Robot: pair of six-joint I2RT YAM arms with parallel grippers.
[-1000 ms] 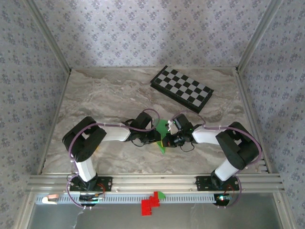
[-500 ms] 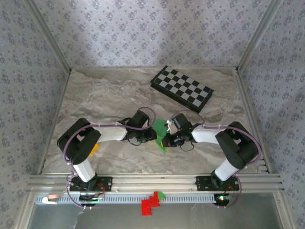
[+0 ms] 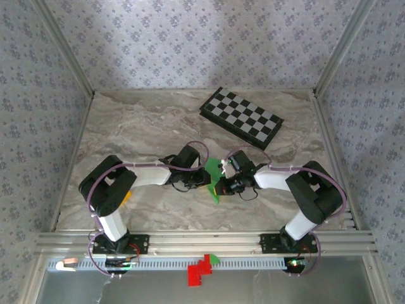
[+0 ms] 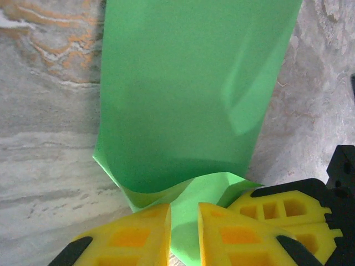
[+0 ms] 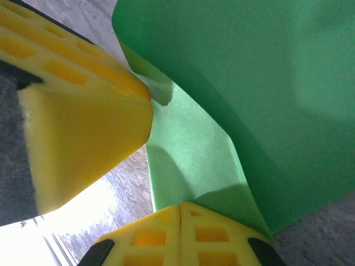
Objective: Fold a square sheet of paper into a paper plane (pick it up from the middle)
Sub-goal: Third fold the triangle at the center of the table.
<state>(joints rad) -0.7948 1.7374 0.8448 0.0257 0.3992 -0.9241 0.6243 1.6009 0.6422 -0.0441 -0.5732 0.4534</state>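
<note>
Paper [image 4: 183,100] (plain green, unmarked) pinched by right end effector [image 5: 180,213].

White-and-black arms with looping purple cables, blocky yellow fingers [image 4: 138,235] with recessed pockets.

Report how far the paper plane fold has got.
Done: the green paper is off the flat and bent over, both hands at it mid-table. In hand: the right hand is shut on its edge; the left hand has paper between slightly parted fingers. Left: no pointed dart shape yet, so most of the creasing remains.
</note>
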